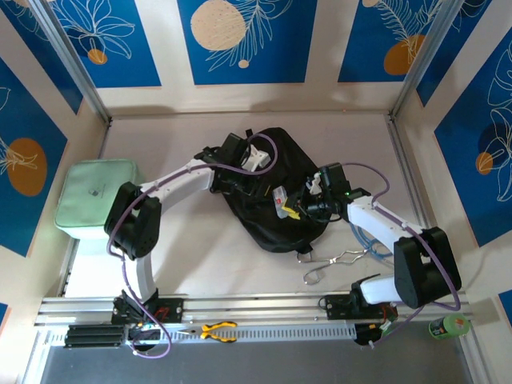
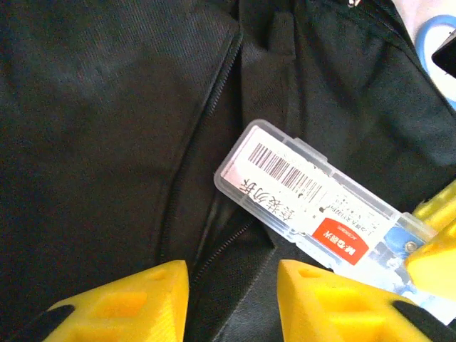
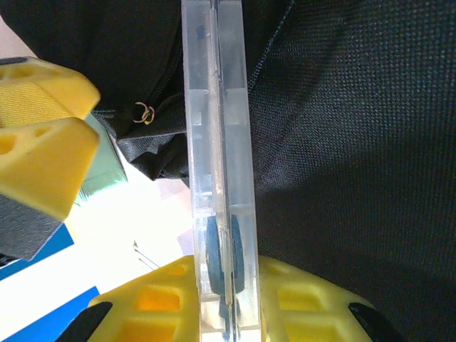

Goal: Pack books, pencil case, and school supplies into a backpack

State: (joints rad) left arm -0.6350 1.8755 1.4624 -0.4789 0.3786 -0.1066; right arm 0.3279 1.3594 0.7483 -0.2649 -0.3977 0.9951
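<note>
The backpack (image 1: 260,228) lay flat in the middle of the table (image 1: 200,264), both arms reaching in over it from either side. The right gripper (image 3: 221,274) was clamped on a clear box (image 2: 299,192) – a long plastic one with a barcode and a red label – its yellow fingers (image 3: 306,299) pressing both flat faces at one end. From the right wrist the box showed edge-on, running out from the fingers along the black fabric, with a zip and its small metal ring just beside it. From the left wrist the box's free end lay over a fold beside a zip line; whether it was already inside an opening could not be told.

The left gripper (image 2: 231,278) hung close over the fabric near that zip, just beside the box but not touching it – jaws partly apart, black cloth showing in the gap between them.

A mint pouch (image 1: 96,196) sat at the table's left edge, well apart from the backpack. Yellow-handled pliers (image 1: 218,330) lay on the rail between the arm bases.
</note>
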